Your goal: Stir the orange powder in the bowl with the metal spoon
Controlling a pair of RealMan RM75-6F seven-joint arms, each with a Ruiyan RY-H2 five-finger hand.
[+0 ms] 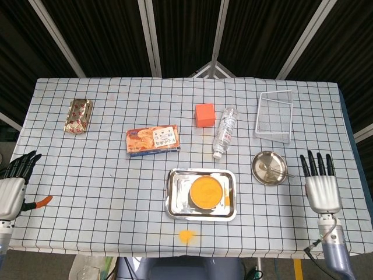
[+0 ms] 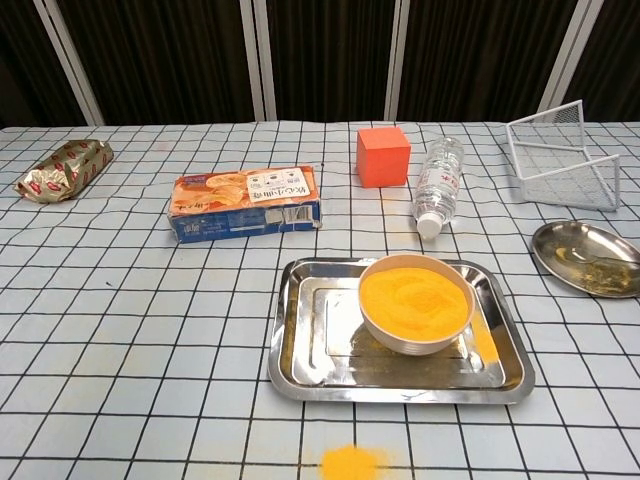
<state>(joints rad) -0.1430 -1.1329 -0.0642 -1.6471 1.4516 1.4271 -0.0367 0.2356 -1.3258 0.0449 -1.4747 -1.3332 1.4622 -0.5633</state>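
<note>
The bowl (image 2: 415,303) sits in a steel tray (image 2: 305,345), heaped with smooth orange powder (image 2: 413,294). The metal spoon (image 1: 273,170) lies in a round dish (image 1: 261,163). Both the left hand (image 1: 11,189) and right hand (image 1: 322,188) show spread, empty fingers.

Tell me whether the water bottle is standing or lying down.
Lying down: the water bottle rests on its side on the cloth, cap toward the tray.

You see a white cloth (image 1: 116,186) gridded in black. Bowl (image 2: 415,303) holds orange powder (image 2: 413,293) on a silver tray (image 2: 310,340). Cube (image 2: 383,155) orange-red. Rack (image 2: 560,155) white wire. Dish (image 2: 585,258) silver. Packet (image 1: 78,115) gold and red.
</note>
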